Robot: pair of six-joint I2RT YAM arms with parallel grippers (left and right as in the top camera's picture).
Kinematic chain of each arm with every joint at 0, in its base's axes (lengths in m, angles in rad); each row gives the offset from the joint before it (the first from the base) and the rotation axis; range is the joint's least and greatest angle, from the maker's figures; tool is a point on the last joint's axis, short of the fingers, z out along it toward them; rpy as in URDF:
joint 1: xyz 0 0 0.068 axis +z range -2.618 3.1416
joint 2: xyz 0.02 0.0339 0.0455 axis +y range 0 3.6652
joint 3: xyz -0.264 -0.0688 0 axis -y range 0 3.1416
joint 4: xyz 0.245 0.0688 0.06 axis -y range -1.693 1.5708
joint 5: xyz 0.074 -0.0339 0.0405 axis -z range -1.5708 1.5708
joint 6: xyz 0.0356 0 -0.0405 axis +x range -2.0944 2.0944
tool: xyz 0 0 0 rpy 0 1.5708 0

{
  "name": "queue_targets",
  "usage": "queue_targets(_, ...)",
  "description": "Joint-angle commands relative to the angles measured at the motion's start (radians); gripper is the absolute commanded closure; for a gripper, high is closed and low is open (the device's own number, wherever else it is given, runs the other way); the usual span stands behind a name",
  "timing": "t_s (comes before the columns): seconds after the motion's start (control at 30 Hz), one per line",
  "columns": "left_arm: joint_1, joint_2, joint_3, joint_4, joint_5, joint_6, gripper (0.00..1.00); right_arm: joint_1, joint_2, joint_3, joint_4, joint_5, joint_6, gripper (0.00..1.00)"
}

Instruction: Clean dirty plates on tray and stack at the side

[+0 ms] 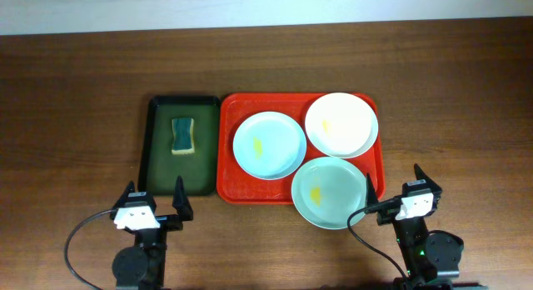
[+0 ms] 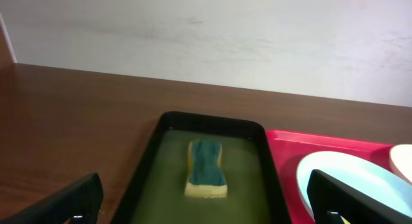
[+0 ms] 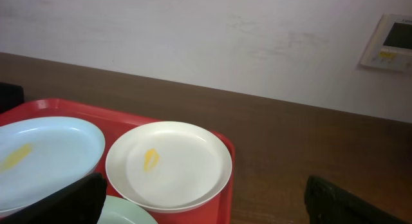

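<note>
My left pincer (image 1: 154, 192) and right pincer (image 1: 393, 180) hang released at the near edge of the surface (image 1: 75, 90). Smeared blue plate (image 1: 268, 145), cream plate (image 1: 340, 123) and green plate (image 1: 329, 192) lie on the red tray (image 1: 229, 186). The sponge (image 1: 181, 135) sits in the dark green tray (image 1: 158, 169) before the left one, likely for scrubbing.

Dark wood table (image 1: 75, 98): red tray (image 1: 229, 186), green tray (image 1: 158, 165) side by side.

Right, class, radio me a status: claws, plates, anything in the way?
Left claw open, empty. Right claw open, empty. Blue plate, cream plate, green plate all on red tray, yellow-smeared, unstacked. Sponge untouched in dark green tray; nothing blocking.
</note>
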Motion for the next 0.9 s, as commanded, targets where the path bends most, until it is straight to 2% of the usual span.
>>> queue_targets(0.0,0.005,-0.003,0.021,-0.010,0.124,0.016,0.01,0.006,0.000,-0.005,-0.006,0.006,0.011,0.02)
queue_targets(0.2,0.005,0.042,0.183,-0.077,0.129,0.016,0.01,0.006,0.000,-0.005,-0.006,0.006,0.011,0.02)
queue_targets(0.3,0.005,0.129,0.307,-0.140,0.130,0.016,0.01,0.006,0.000,-0.005,-0.006,0.006,0.011,0.02)
queue_targets(0.37,0.005,0.231,0.443,-0.241,0.130,0.016,0.01,0.006,0.000,-0.005,-0.006,0.006,0.011,0.02)
queue_targets(0.47,0.005,0.435,0.708,-0.444,0.137,0.032,0.00,0.006,0.000,-0.005,-0.006,0.006,0.011,0.01)
queue_targets(0.53,0.005,0.585,0.898,-0.596,0.220,0.077,0.00,0.006,0.000,-0.005,-0.006,0.006,0.011,0.01)
queue_targets(0.57,0.005,0.698,1.043,-0.715,0.267,0.077,0.01,0.006,0.000,-0.005,-0.006,0.006,0.011,0.01)
queue_targets(0.67,0.005,1.013,1.400,-1.022,0.268,0.132,0.00,0.006,0.000,-0.005,-0.006,0.006,0.011,0.01)
queue_targets(0.77,0.005,1.279,1.636,-1.223,0.272,0.132,0.01,0.006,0.000,-0.005,-0.006,0.006,0.011,0.02)
queue_targets(0.87,0.005,1.463,1.714,-1.278,0.276,0.132,0.00,0.006,0.000,-0.005,-0.006,0.006,0.011,0.01)
